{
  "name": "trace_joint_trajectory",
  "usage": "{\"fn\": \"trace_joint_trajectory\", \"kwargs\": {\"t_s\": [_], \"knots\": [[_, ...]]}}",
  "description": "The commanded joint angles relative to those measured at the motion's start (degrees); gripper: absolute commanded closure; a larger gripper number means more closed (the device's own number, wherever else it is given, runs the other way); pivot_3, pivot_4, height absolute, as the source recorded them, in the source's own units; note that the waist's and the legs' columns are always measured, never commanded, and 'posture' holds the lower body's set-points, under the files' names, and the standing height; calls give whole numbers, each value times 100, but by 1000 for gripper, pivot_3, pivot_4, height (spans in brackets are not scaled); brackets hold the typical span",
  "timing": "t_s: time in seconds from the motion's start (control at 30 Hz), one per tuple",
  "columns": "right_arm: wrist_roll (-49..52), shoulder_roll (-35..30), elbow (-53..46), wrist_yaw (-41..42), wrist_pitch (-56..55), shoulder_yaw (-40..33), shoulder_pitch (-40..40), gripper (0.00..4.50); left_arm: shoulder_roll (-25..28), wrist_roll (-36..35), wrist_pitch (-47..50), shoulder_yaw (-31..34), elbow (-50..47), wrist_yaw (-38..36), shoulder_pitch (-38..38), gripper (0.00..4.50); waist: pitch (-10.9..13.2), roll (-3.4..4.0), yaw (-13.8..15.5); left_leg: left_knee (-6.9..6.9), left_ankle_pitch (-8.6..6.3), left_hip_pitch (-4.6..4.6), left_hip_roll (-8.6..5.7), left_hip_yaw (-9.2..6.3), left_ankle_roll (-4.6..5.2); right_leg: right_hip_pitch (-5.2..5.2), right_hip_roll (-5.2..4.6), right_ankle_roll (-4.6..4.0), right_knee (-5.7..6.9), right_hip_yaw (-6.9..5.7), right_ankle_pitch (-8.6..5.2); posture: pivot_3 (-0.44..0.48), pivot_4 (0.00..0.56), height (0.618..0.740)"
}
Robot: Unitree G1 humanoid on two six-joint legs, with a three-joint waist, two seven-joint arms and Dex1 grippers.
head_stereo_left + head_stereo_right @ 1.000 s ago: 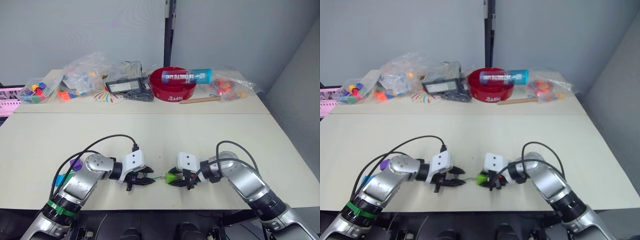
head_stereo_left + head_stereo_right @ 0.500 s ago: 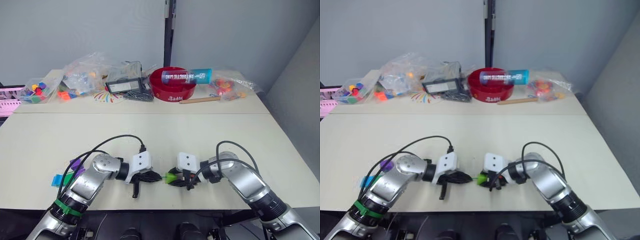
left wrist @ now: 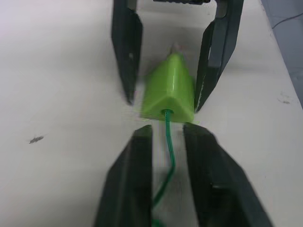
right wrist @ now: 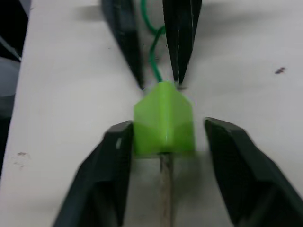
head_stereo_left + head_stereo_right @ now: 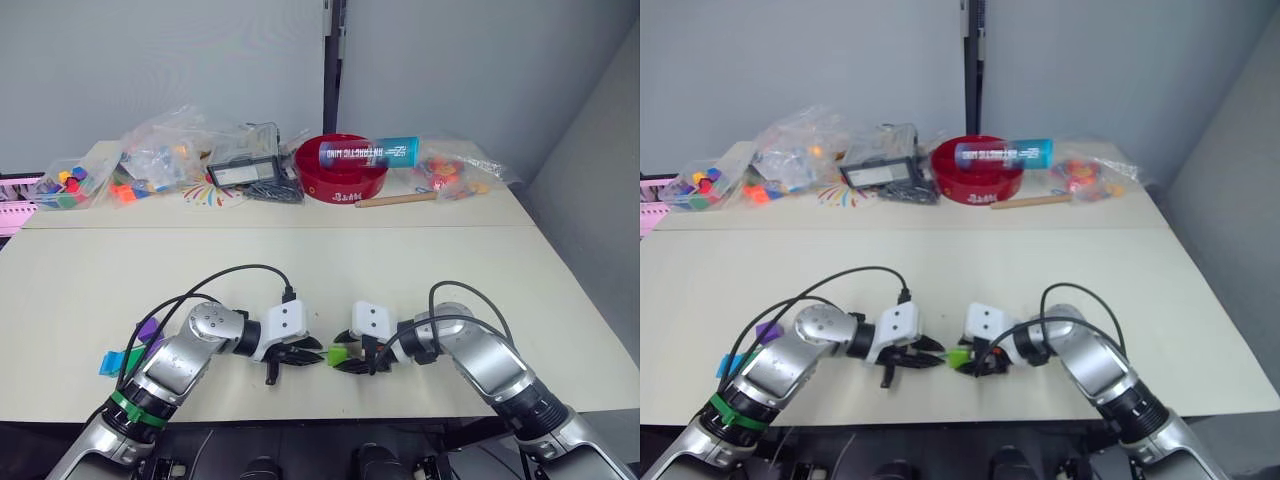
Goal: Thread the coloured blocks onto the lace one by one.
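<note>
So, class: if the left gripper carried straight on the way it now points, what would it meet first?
Most likely the light green block, sitting directly ahead of the left gripper with the lace running between its open fingers into the block. The right gripper lies just beyond.

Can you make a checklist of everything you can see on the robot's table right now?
Surface: cream table, some small dark specks.
Job's things: light green block on the green lace, pale tip poking out; purple block and blue block by the left arm.
Clutter: toy bags, red bowl, wooden stick at the back.
Grippers: left gripper open around the lace; right gripper open around the block.
Cables: black cables looping over both arms.
Surroundings: grey wall.
</note>
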Motion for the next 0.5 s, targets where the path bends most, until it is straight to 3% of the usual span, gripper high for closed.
{"fn": "trace_joint_trajectory", "kwargs": {"t_s": [0.03,0.1,0.2,0.3,0.5], "knots": [[164,-149,-305,-54,202,-268,119,550,100,-176,18,181,-244,-79,-3,1993,0,0,10,0,0,-1,-2,0,0,-1,-2,0,0,0,0,0,150,731],[289,-242,-512,-94,231,-476,242,0,147,-118,-83,181,-260,-60,-26,1269,1,0,28,0,0,-5,-3,0,0,-3,-3,1,-2,0,0,0,150,731],[696,-496,-1047,-95,293,-1023,780,0,15,-67,-191,50,-174,-43,-198,353,1,-1,78,0,0,-12,-7,-2,0,-4,-7,3,-6,-1,-1,0,150,731],[770,-639,-1167,-228,150,-1251,1245,0,-298,156,-378,-193,94,98,-384,353,1,-1,146,0,0,-16,-11,-2,0,-2,-10,7,-12,-1,-3,0,150,731],[618,-574,-1042,-491,-52,-1135,1326,0,-748,408,-530,-516,478,187,-488,353,1,-1,40,0,0,-10,-9,1,1,-4,-5,6,-5,3,-2,0,150,731]]}}
